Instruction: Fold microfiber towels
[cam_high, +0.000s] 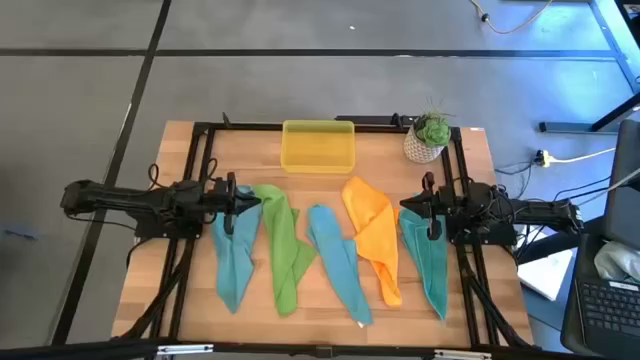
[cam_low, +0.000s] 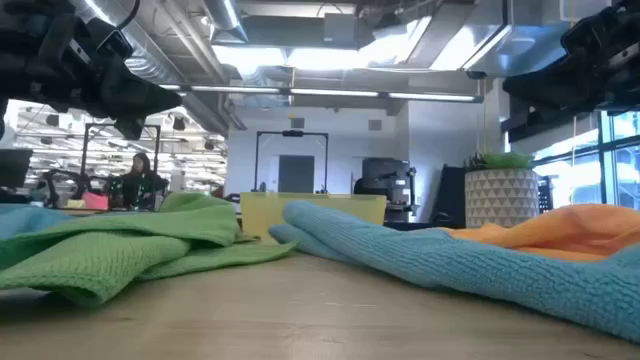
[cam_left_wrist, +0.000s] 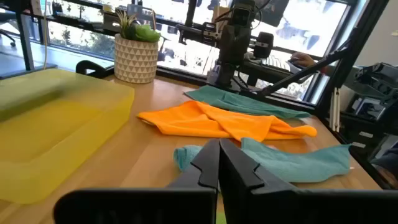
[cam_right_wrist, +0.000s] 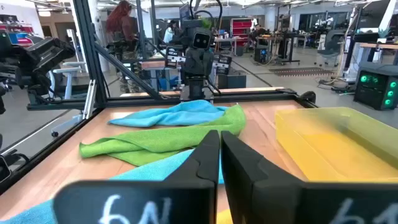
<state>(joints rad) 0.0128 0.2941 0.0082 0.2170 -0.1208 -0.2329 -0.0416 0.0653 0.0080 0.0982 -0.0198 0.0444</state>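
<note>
Five crumpled towels lie side by side on the wooden table: a light blue one at the left, a lime green one, a light blue one in the middle, an orange one, and a teal one at the right. My left gripper is shut and hovers over the far ends of the left light blue and green towels. My right gripper is shut and hovers at the far end of the right teal towel, beside the orange one. In the wrist views, each gripper's fingers are closed together and hold nothing.
A yellow translucent tray stands at the table's far middle. A potted plant stands at the far right corner. A black frame runs along the table's sides. Bare wood shows along the near edge. People show in the room behind.
</note>
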